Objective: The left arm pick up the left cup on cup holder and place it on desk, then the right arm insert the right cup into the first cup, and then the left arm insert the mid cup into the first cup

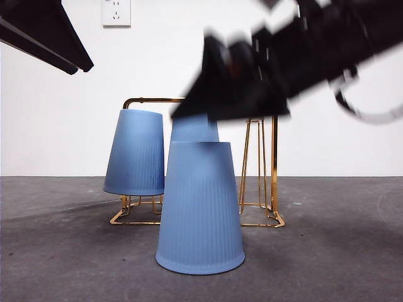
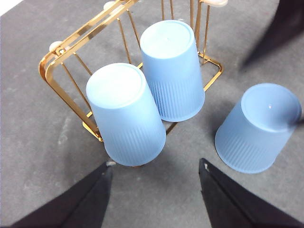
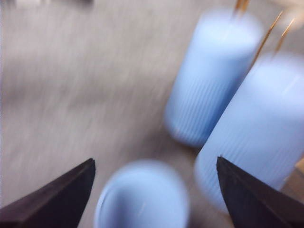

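Note:
One blue ribbed cup (image 1: 200, 207) stands upside down on the dark grey desk (image 1: 327, 264), in front of the gold wire cup holder (image 1: 271, 189). Two more blue cups (image 1: 135, 153) (image 1: 194, 129) hang upside down on the holder's pegs; the rear one is partly hidden. My right gripper (image 3: 154, 166) is open and empty, blurred by motion. It is above the desk cup (image 3: 142, 194), beside the two racked cups (image 3: 211, 76) (image 3: 256, 128). In the front view it (image 1: 227, 94) is the big dark shape above the cups. My left gripper (image 2: 156, 171) is open and empty, near the racked cups (image 2: 126, 114) (image 2: 172, 69).
The holder's right peg (image 1: 252, 135) is bare. A white wall with a socket (image 1: 116, 12) stands behind the desk. The left arm shows as a black tip (image 1: 69, 56) at the top left corner. The desk cup (image 2: 259, 127) stands apart from the holder (image 2: 61, 71).

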Motion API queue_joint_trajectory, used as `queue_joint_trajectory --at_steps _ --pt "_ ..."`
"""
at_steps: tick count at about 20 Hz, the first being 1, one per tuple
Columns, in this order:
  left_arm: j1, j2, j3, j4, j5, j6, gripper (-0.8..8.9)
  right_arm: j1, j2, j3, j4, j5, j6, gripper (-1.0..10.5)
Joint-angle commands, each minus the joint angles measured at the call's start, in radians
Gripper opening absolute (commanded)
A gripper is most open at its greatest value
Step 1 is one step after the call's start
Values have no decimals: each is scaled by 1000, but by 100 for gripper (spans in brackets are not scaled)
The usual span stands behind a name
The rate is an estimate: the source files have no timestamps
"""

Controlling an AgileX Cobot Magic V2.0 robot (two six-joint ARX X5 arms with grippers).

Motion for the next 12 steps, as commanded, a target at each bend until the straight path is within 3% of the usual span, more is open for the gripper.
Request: queue_joint_trajectory --at_steps 1,6,12 --pt "-3 24 10 47 2 -54 283 3 -63 94 -105 30 26 410" --pt "10 79 7 242 119 -144 292 -30 -174 257 -428 31 -23 410" --pt "47 177 -3 411 169 -199 354 -84 -302 274 -511 78 -46 410"
